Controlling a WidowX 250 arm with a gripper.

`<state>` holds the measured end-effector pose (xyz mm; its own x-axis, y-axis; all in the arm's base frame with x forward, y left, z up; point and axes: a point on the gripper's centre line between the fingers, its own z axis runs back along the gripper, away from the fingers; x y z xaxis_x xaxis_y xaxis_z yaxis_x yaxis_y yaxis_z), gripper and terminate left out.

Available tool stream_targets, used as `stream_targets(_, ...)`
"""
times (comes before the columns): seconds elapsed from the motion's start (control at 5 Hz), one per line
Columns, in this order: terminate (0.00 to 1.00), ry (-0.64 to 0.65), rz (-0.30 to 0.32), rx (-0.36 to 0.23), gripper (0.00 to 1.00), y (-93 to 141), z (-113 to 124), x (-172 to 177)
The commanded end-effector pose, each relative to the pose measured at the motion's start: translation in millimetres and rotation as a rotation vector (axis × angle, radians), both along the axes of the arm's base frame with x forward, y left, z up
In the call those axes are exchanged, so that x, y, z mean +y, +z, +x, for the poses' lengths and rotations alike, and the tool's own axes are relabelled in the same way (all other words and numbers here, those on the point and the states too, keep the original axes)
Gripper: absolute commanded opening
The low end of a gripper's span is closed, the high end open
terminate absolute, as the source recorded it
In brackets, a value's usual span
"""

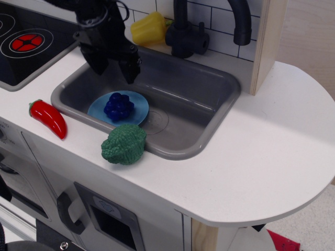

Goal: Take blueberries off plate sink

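Observation:
The dark blue blueberries (118, 105) sit on the light blue plate (137, 112), which lies at the left end of the grey sink (199, 99). My black gripper (114, 72) hangs above the sink's back left part, just behind and above the berries. Its jaws are open and hold nothing. It does not touch the berries or the plate.
A green broccoli toy (124, 144) rests on the sink's front rim. A red pepper (49, 117) lies on the counter to the left. A yellow pepper (147, 29) and black faucet (187, 31) stand behind the sink. The black stovetop (31, 42) is at far left.

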<state>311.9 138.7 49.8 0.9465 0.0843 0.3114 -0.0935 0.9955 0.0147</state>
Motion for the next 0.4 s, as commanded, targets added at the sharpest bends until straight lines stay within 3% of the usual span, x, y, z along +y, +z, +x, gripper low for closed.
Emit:
stream_targets(0.0,0.00,0.037,0.061,-0.017,1.00,-4.3,3.1,3.4)
stream_targets(0.2,0.00,0.074,0.061,-0.023,1.00,-12.6,-1.9,-0.7)
